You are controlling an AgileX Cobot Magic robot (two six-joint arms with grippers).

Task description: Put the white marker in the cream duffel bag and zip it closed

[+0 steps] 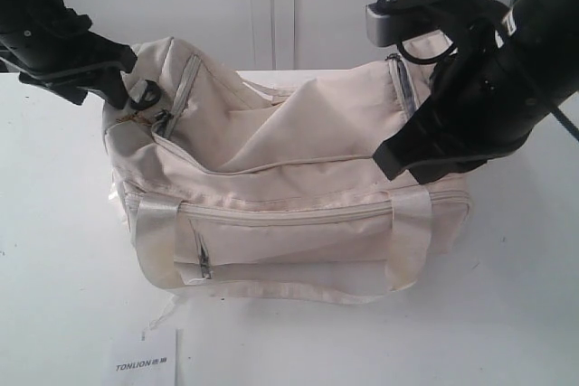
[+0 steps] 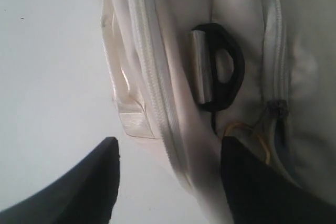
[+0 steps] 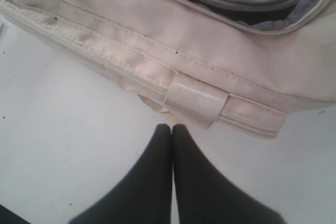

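White table (image 1: 54, 296) before a pale panelled wall (image 1: 271, 6)

1 bag (image 1: 298, 214), perhaps 1 card (image 1: 149, 359)

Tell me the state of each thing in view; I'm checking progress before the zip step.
cream duffel bag: slumped on the table.
top zipper: open at least in part, dark lining showing.
left gripper: open, holding nothing, at the bag's end.
right gripper: shut, empty, beside the bag.
white marker: not in sight.
card: flat on the table.
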